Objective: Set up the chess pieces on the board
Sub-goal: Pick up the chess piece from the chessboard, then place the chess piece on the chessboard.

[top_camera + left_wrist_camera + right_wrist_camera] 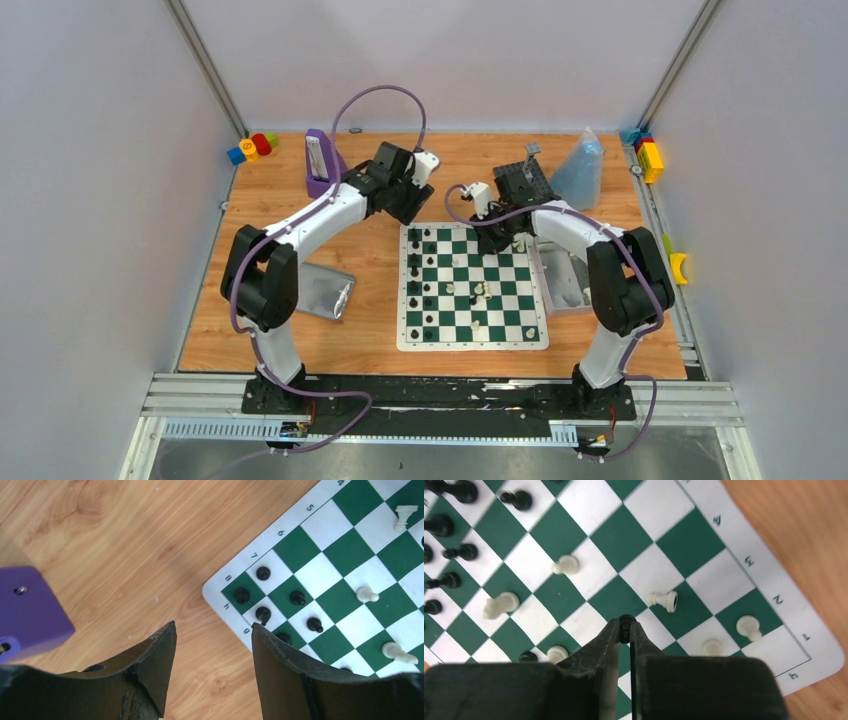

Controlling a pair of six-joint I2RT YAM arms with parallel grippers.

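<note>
Board: flat matte mat, green-white checks, white numbered border, lying on wood-grain worktop.
Black pieces: small, glossy, standing along board's left two columns.
Cream pieces: sitting scattered over board's middle and right; rook-shaped one lying on its side.
Left end effector: dark curved fingers gaping wide, holding nothing, hovering over bare wood just off board's far-left corner, smooth purple block sitting farther off.
Right end effector: narrow, tips pinching small black round-topped piece over board.
</note>
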